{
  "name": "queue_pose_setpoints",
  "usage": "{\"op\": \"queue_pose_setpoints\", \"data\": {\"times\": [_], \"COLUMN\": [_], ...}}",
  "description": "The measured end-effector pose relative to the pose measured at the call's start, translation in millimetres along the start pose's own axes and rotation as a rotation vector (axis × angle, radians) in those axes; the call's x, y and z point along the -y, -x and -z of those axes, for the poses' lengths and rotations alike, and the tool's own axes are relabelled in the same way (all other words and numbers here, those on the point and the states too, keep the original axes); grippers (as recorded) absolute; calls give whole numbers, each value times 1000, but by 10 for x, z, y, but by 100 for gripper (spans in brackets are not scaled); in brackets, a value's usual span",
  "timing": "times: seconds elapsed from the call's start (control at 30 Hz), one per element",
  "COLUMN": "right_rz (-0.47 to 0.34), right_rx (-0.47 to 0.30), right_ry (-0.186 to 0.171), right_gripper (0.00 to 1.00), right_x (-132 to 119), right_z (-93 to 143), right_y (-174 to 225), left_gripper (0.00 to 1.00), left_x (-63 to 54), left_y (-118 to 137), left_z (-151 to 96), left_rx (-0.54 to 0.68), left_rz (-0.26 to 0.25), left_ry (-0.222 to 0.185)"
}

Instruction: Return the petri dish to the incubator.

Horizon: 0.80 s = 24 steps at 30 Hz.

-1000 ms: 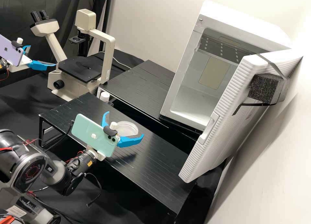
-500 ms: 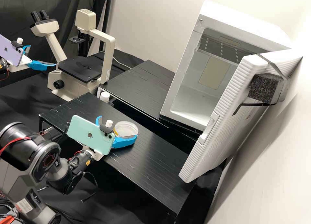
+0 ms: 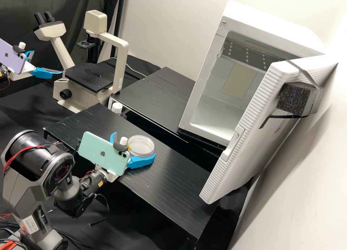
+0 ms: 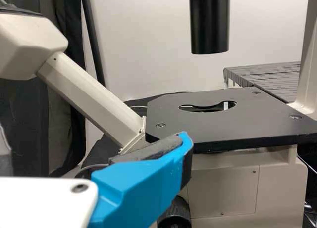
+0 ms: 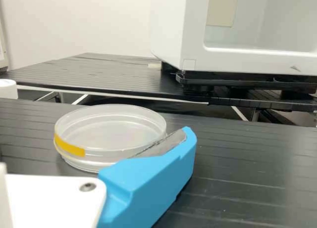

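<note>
- The petri dish (image 3: 141, 148) lies flat on the near tabletop (image 3: 173, 181).
- The right gripper (image 3: 134, 144) has its blue fingers spread apart; one is right by the side of the dish.
- The left gripper (image 3: 47, 63) is at ten o'clock from the dish, in the high view, with its fingers apart and nothing in them.
- Between them at eleven o'clock is the big microscope (image 3: 88, 77), and a white cap (image 3: 116, 107) closer in.
- The white incubator (image 3: 204, 80) is at two o'clock, wide open in front.
- A dark gap (image 3: 164, 129) runs between the near tabletop and the far tabletop (image 3: 155, 94), on the way to the incubator.
- The thick door (image 3: 249, 134) sticks out at three o'clock, with a black foam block (image 3: 294, 98) on it.
</note>
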Motion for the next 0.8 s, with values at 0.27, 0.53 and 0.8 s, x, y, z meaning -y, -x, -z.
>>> {"op": "queue_pose_setpoints", "data": {"times": [0.27, 0.53, 0.8], "right_rz": [7, -2, -1], "right_rx": [8, 6, 17], "right_ry": [0, -3, -9], "right_gripper": [0, 0, 0], "right_x": [20, 23, 61], "right_z": [-22, -27, -43], "right_y": [-12, -18, -35], "left_gripper": [100, 100, 100], "left_x": [0, 0, 0], "left_y": [0, 0, 0], "left_z": [0, 0, 0], "left_rx": [0, 0, 0], "left_rz": [0, 0, 0], "left_ry": [0, 0, 0]}}
